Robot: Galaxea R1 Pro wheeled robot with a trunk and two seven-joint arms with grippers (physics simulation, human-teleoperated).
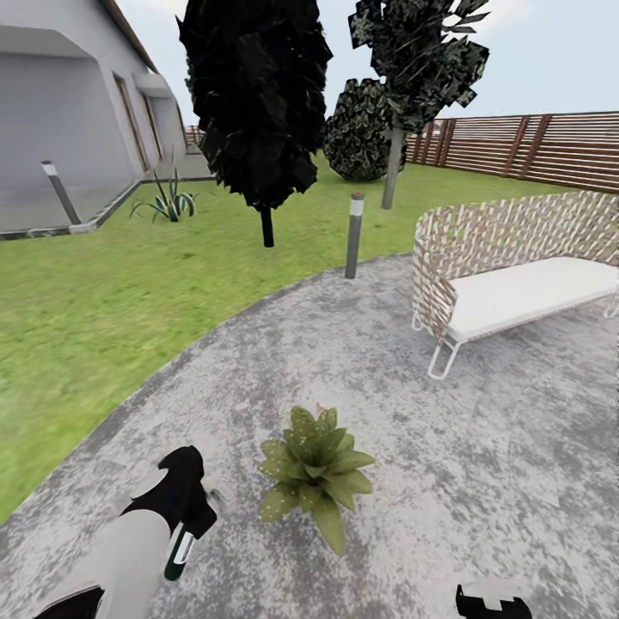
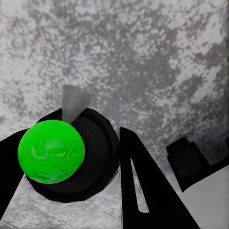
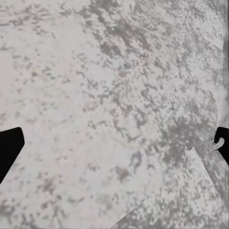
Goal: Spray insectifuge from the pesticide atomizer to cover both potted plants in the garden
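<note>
- The left gripper (image 1: pixel 191 516) is closed around the pesticide atomizer (image 1: pixel 180 553), whose green-and-white body hangs below the fingers (image 2: pixel 143 186).
- One potted plant (image 1: pixel 315 470) sits on the stone patio (image 1: pixel 481 447), just beside those fingers.
- The right gripper (image 3: pixel 114 143) is spread wide and holds nothing.

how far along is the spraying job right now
Done: the pesticide atomizer is picked up, gripped in the left hand beside one potted plant on the stone patio. In hand: that plant shows a few pale specks, so coverage looks barely begun. Left: finishing it, plus a second plant. The right hand is open.
</note>
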